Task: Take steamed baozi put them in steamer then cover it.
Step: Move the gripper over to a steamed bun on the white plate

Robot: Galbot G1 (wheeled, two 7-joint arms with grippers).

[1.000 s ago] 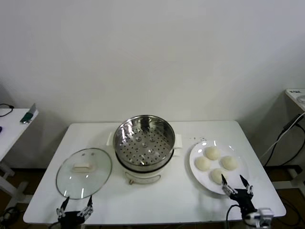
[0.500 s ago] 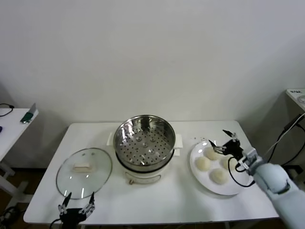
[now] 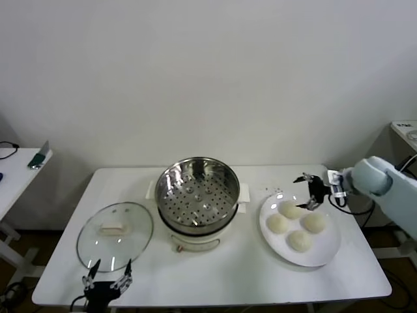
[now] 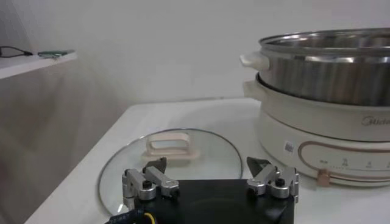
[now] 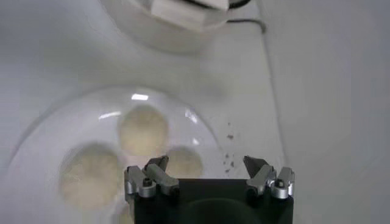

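Note:
Four cream-white baozi lie on a white plate at the table's right: one far, one left, one right, one near. My right gripper is open and empty, hovering over the plate's far edge above the far baozi. In the right wrist view the four baozi show mostly left of the gripper, one only partly. The empty steel steamer sits on its cream base at centre. The glass cover lies flat to its left. My left gripper is open at the front edge, just short of the cover.
A side table with a small dark object stands at the far left. Another surface and a cable are at the far right. Dark specks lie on the table beside the plate.
My right arm rose from the table's front edge and swung back over the plate to its far edge, still open. The left gripper barely moved.

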